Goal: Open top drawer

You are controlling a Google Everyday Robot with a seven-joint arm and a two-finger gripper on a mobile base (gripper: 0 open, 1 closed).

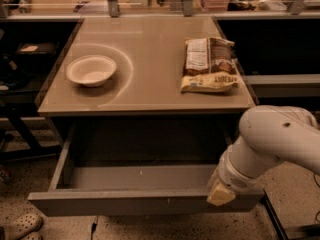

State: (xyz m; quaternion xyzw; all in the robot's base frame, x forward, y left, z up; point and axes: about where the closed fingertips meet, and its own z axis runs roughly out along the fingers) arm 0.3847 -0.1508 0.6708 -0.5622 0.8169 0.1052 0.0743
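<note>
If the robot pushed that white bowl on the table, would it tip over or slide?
The shallow white bowl looks wide and low, so it would probably slide, not tip. It looks empty, so likely light. The tool is down at the front of the open grey top drawer.

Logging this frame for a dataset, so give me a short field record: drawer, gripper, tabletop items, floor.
top drawer: pulled well out, grey inside floor visible
gripper: at the right end of the drawer front
white bowl: upright on the table, left side
snack bag: lying flat on the table, right side
sandal: on the floor, lower left
</note>
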